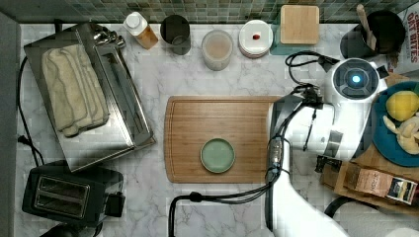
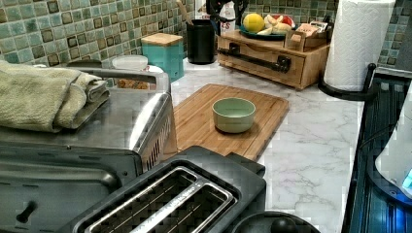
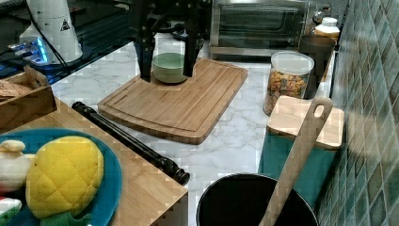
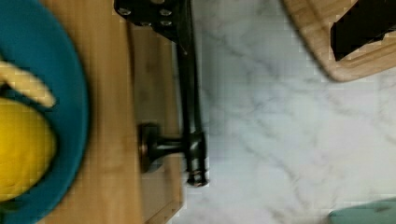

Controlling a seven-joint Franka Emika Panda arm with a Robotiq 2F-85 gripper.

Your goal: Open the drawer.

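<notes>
Looking across the marble counter (image 3: pixel 235 136), I see the drawer (image 2: pixel 257 69) at the counter's end, a light-wood box with a blue plate (image 3: pixel 113 183) of toy fruit on its top. Its front appears flush with the box, so I judge it shut and the task not yet begun.

1. Gripper state. The gripper (image 3: pixel 167 54) hangs with its two dark fingers (image 3: pixel 145 56) wide apart and nothing between them. In the right view the fingers line up with the green bowl (image 3: pixel 168 66) on the cutting board (image 3: pixel 179 101), but the wrist view places them much nearer the drawer.

2. Handle position. The long black bar handle (image 4: pixel 189 102) stands off the drawer front on short posts. Its long axis runs level along that front, parallel to the counter edge of the box.

3. Governing relation. In the wrist view one finger overlaps the bar near one end, and the other finger sits over a corner of the cutting board. The midpoint of the opening therefore lies over bare marble, on the counter side of the bar. The line from finger to finger crosses the bar's long axis, which suits a grasp.

4. Judged requirement. The gripper should shift toward the drawer front until the bar sits between the fingers, descend, close, then pull away from the box toward the cutting board.
</notes>
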